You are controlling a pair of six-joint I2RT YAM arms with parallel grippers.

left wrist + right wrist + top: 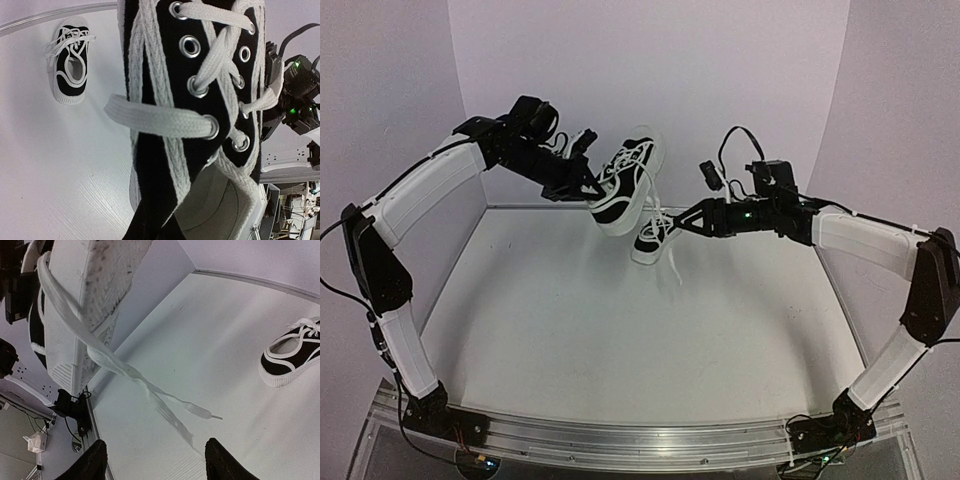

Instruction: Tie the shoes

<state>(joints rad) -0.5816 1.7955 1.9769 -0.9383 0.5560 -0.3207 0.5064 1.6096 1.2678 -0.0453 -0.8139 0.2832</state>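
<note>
Left fingers (578, 186) clamped on raised shoe (625, 185), right fingers (93, 462) apart — second shoe (650, 238) on white table (570, 340), pale walls (620, 60)

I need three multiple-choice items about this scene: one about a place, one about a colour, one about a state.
1. The shoe not lifted lies: A on the table; B on a shelf; C in a box.
2. The laces are: A red; B white; C black.
3. The right gripper is: A shut on a lace; B shut on a shoe; C open.
Key: A, its sole rests on the table; B, the lifted shoe shows white laces; C, its fingers stand apart with nothing between.
</note>
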